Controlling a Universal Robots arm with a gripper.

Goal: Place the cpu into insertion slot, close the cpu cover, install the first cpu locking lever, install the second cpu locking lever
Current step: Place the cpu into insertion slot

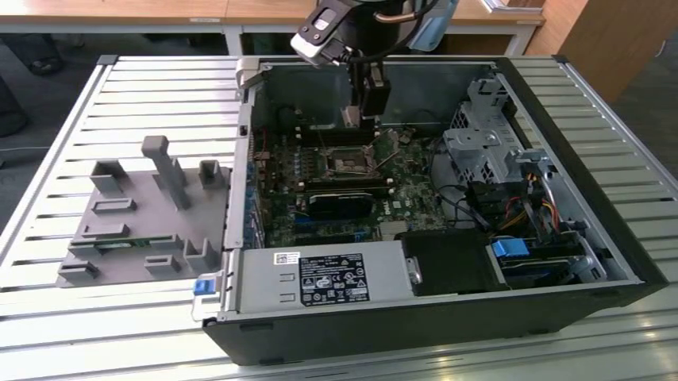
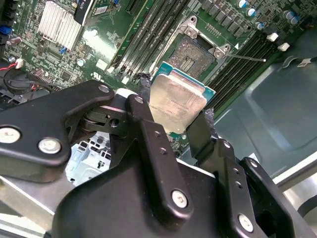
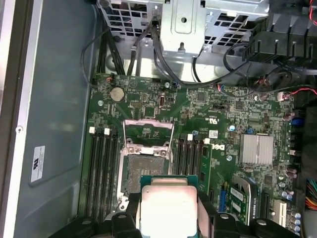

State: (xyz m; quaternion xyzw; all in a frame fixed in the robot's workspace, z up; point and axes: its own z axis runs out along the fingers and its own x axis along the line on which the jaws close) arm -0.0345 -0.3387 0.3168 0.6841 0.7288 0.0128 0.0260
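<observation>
**I grip the cpu above its open socket inside the computer case.**

My gripper [image 2: 176,101] has its jaws pressed onto two opposite edges of the cpu [image 2: 179,98], whose dull metal top faces the cameras in both wrist views. The cpu [image 3: 168,206] hangs clear of the green board [image 3: 208,104], close to the insertion slot [image 3: 143,171] but not seated in it. The insertion slot [image 2: 195,52] lies bare, with its dark contact field exposed. The cpu cover [image 3: 147,121] is swung up off the slot, and the board shows through its window. In the exterior view, my gripper [image 1: 367,119] reaches down into the computer case [image 1: 424,325] just above the insertion slot [image 1: 350,163]. A grey fixture [image 1: 138,214] sits on the slatted table [image 1: 159,79] at the exterior view's left.
</observation>
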